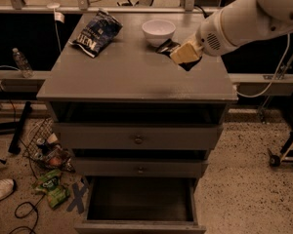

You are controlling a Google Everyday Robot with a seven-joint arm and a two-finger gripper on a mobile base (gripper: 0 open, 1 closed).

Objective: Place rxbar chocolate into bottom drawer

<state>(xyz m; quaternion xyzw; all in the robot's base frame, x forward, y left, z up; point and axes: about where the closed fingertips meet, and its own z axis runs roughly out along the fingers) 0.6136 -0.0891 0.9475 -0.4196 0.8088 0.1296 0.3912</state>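
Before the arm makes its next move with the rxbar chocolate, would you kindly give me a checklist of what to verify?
1. Bottom drawer pulled out, opening facing up: ok.
2. Hand at the rxbar chocolate, over the cabinet top's right rear: ok.
3. Secure hold on the bar: cannot tell.
4. Bar free of the bowl just left of it: cannot tell.
5. Top drawer and middle drawer stick out less than the bottom one, leaving its opening reachable: ok.
6. Chip bag at the left rear, away from the hand: ok.
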